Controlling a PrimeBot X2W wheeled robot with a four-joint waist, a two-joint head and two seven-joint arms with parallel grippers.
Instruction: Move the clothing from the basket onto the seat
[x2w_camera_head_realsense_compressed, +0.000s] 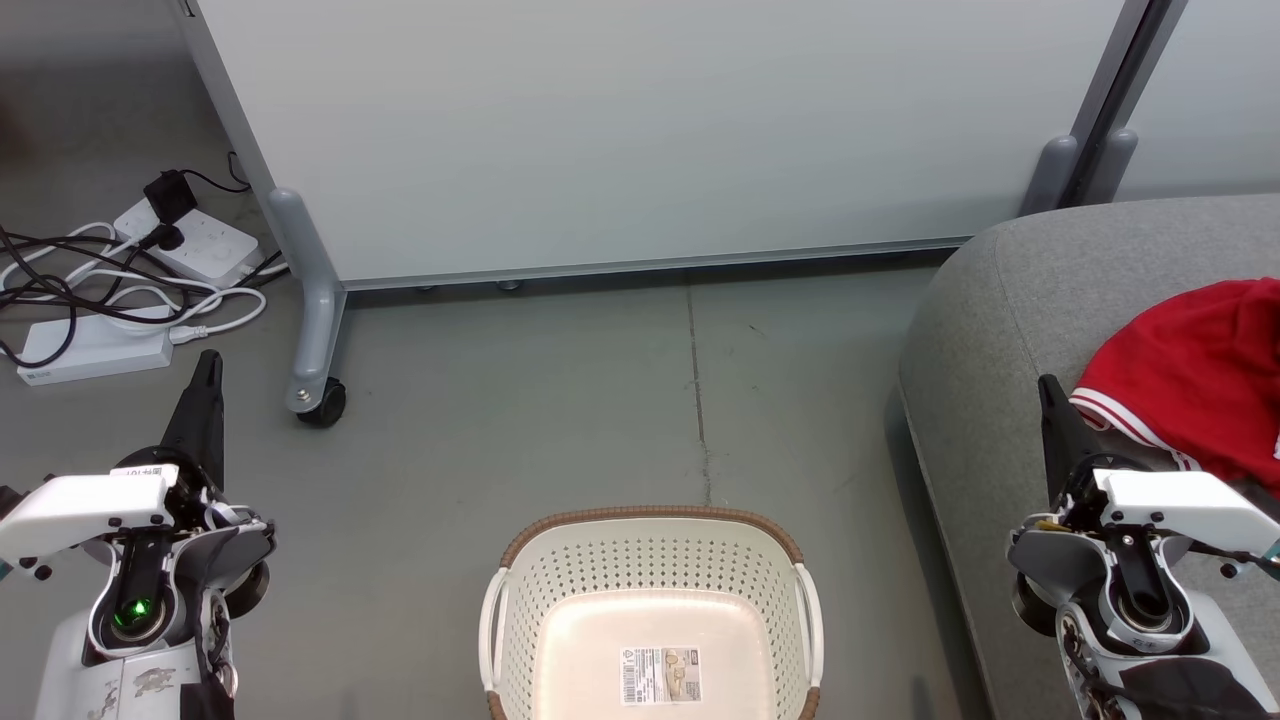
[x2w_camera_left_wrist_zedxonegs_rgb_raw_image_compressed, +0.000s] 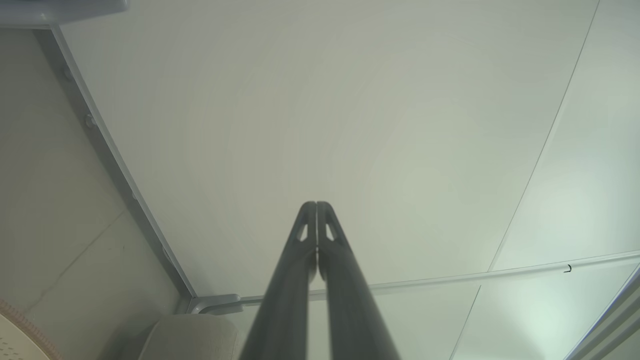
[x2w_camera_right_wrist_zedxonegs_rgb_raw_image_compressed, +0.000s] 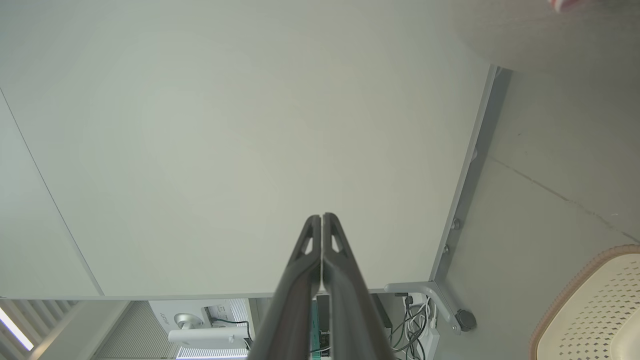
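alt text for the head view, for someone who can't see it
An empty-looking cream basket sits on the grey floor at bottom centre, while red clothing lies on the grey sofa at right. The left pincer and right pincer, both shut and holding nothing, flank the basket before a white partition.

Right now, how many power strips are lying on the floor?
2. The farther power strip, carrying a black adapter, lies beside the partition leg; the nearer power strip lies among tangled cables. Others may lie past the picture's left edge.
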